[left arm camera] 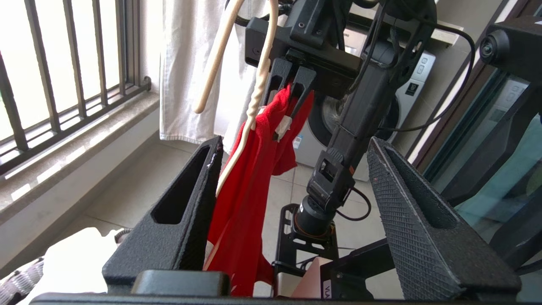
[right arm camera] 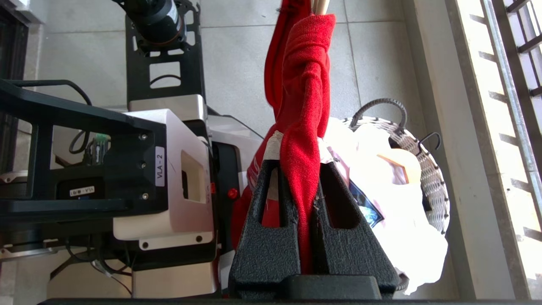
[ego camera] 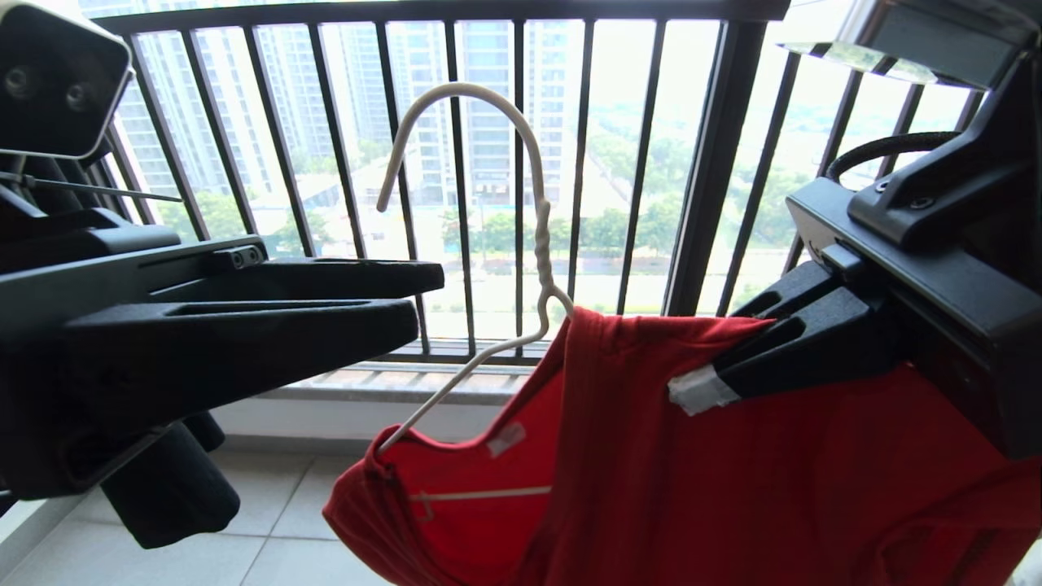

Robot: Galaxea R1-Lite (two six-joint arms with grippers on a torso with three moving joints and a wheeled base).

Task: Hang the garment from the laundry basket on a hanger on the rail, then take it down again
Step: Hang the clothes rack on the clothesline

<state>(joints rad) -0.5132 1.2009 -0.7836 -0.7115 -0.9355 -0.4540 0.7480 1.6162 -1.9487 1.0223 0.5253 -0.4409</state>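
Floor (right arm camera: 381, 51): pale grey tiles with thin grout lines, bounded by a raised light stone sill (right arm camera: 461, 127) under the balcony railing. Standing on it: round woven laundry basket (right arm camera: 436, 178), white rim, dark ribbed handle, heaped with white cloth, beside the sill; robot's black base frame (right arm camera: 163, 63).

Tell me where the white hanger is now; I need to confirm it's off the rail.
In the head view the hanger hangs mid-frame before the balcony railing, threaded into the red T-shirt, which the right gripper pinches.
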